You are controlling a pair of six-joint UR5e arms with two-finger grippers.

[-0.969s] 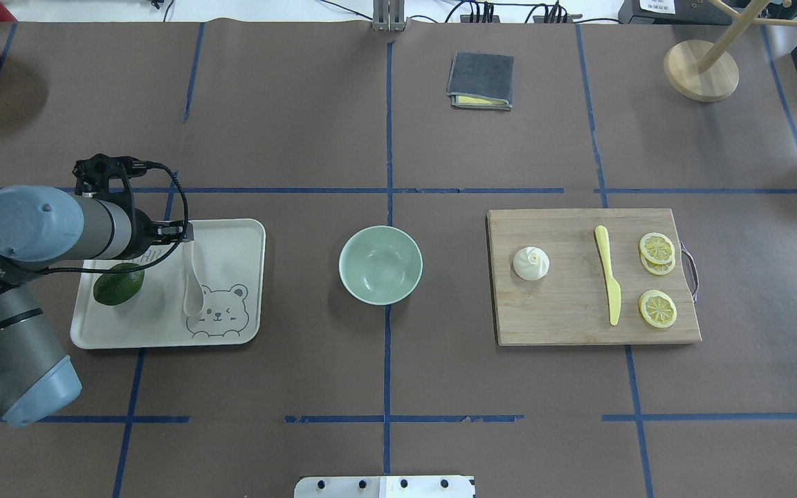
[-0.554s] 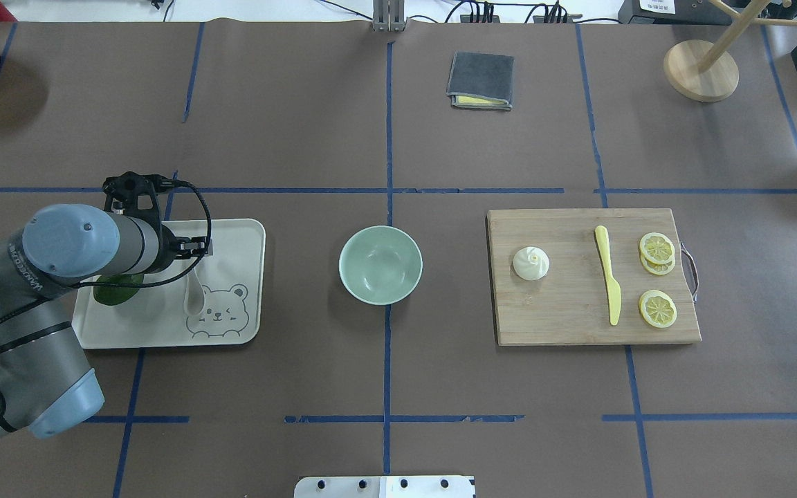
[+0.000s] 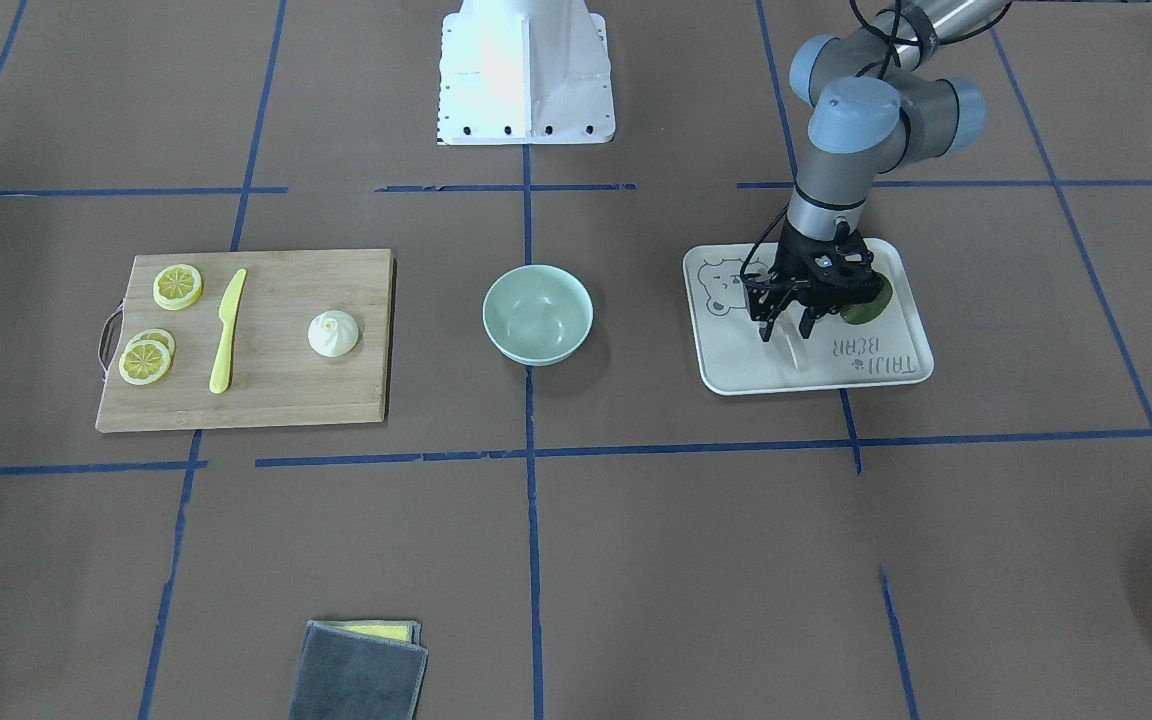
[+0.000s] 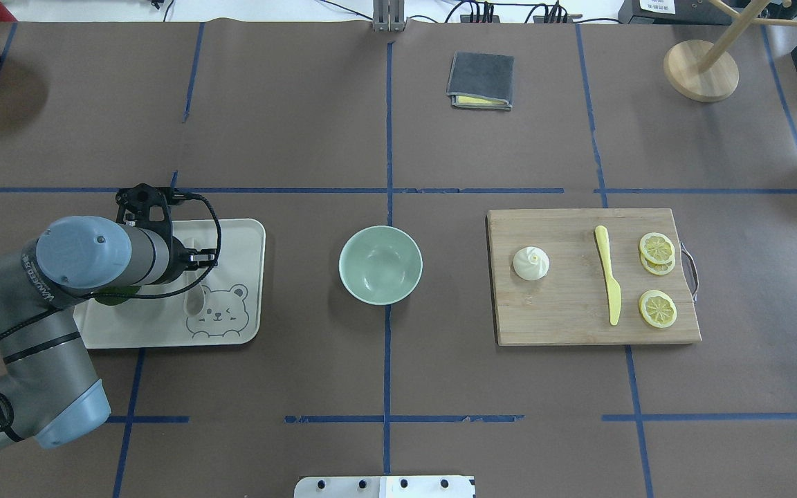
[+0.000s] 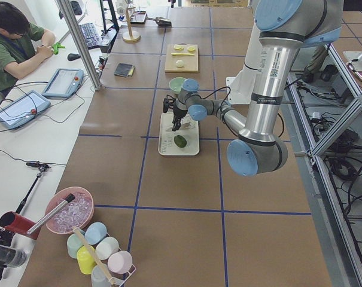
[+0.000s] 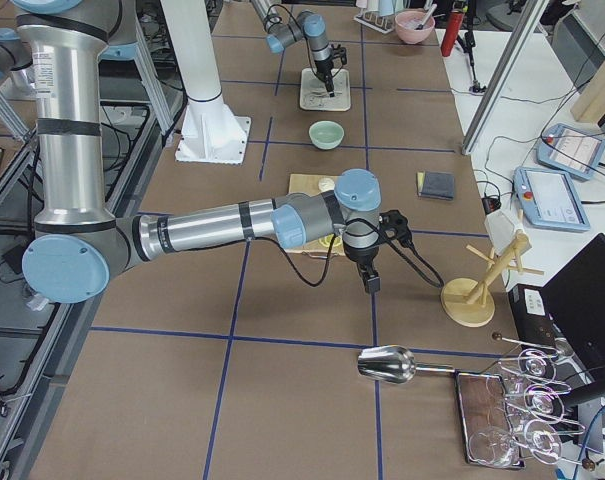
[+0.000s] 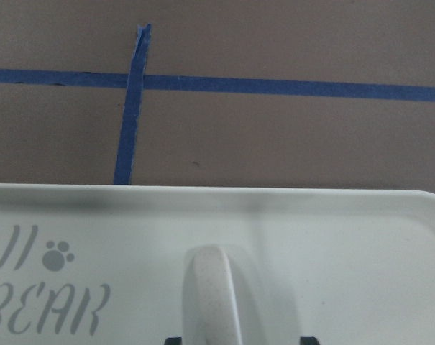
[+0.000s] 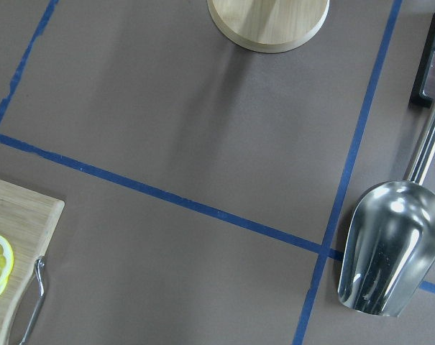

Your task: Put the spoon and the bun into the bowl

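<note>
The pale spoon [image 3: 795, 352] lies on the bear tray [image 3: 736, 365]; its handle shows in the left wrist view [image 7: 213, 295] and its scoop in the overhead view [image 4: 194, 301]. My left gripper [image 3: 785, 333] is low over the tray, open, with one finger on each side of the handle and not closed on it. The mint-green bowl [image 4: 380, 265] stands empty at the table's middle. The white bun [image 4: 530, 263] sits on the wooden cutting board [image 4: 564, 315]. My right gripper [image 6: 370, 283] shows only in the exterior right view, beyond the board, so I cannot tell if it is open or shut.
A green fruit [image 3: 871, 298] lies on the tray behind the left gripper. A yellow knife [image 4: 608, 277] and lemon slices [image 4: 657, 247] are on the board. A grey cloth [image 4: 480, 80], a wooden stand [image 4: 701, 69] and a metal scoop [image 8: 386, 248] sit farther off.
My left arm has swung right and come down over the tray, and the gripper now covers the spoon's handle. The spoon, bowl and bun have not moved.
</note>
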